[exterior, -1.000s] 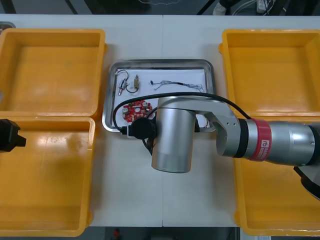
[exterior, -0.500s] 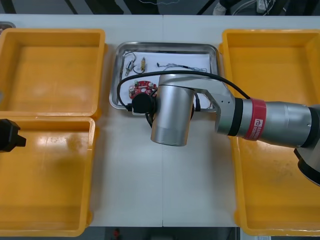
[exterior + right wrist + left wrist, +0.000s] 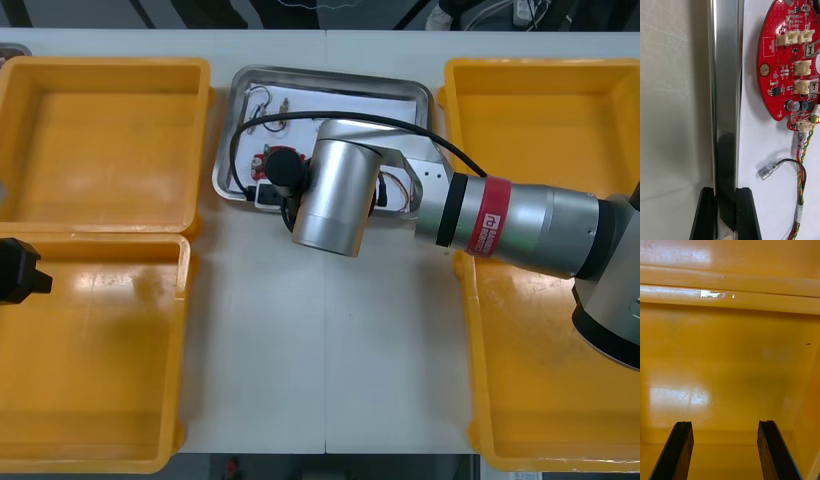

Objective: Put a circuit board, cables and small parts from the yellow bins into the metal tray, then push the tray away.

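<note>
The metal tray (image 3: 330,72), white inside, lies far out on the table between the yellow bins. My right gripper (image 3: 726,213) is shut on the tray's near rim (image 3: 726,93), one black finger on each side of it. Inside the tray, beside the rim, rests a round red circuit board (image 3: 786,63), partly visible past my wrist (image 3: 262,160). A red and yellow cable (image 3: 803,150) and a black cable (image 3: 790,162) trail from it. Small metal parts (image 3: 268,103) sit in the tray's far left corner. My left gripper (image 3: 726,450) hangs open over the near left bin (image 3: 90,350).
Bare-floored yellow bins stand at the far left (image 3: 100,140), far right (image 3: 540,120) and near right (image 3: 540,400). My right arm (image 3: 520,235) reaches across from the right over the tray's near part. Bare table lies in front of the tray.
The tray has slid away from me toward the table's far edge, carried along by my right gripper on its rim. The left arm has stayed put.
</note>
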Controlling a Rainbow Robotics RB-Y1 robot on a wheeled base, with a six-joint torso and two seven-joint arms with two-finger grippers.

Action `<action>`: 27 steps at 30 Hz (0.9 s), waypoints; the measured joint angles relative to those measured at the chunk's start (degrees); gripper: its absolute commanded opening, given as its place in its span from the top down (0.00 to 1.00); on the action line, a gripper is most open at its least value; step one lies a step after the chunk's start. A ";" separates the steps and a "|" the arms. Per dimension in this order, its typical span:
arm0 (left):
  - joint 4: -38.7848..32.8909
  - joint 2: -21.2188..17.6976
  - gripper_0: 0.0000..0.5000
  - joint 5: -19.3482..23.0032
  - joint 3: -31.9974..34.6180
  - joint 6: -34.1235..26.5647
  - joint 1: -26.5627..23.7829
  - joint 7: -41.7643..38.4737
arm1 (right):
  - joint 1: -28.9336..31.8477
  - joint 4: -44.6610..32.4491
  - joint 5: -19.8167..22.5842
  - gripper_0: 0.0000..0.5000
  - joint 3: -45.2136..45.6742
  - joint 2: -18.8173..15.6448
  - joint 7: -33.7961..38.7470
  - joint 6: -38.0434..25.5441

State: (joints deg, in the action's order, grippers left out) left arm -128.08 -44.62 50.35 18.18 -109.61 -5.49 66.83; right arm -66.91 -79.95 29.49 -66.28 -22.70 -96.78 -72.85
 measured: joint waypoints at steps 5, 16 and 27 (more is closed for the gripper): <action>0.00 0.00 0.00 0.00 0.00 0.00 0.00 0.00 | -0.34 0.97 0.01 1.00 0.01 0.04 -1.33 1.78; -0.01 0.00 0.00 0.00 0.00 0.00 0.00 0.00 | -1.84 5.73 0.01 1.00 0.07 0.23 -11.51 7.93; -0.02 0.00 0.00 0.00 0.00 0.00 0.00 0.00 | -2.52 9.81 0.01 1.00 1.81 1.10 -12.20 9.06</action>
State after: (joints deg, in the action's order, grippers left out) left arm -128.10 -44.62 50.35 18.19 -109.61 -5.49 66.83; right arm -69.43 -70.13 29.50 -64.47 -21.60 -108.98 -63.79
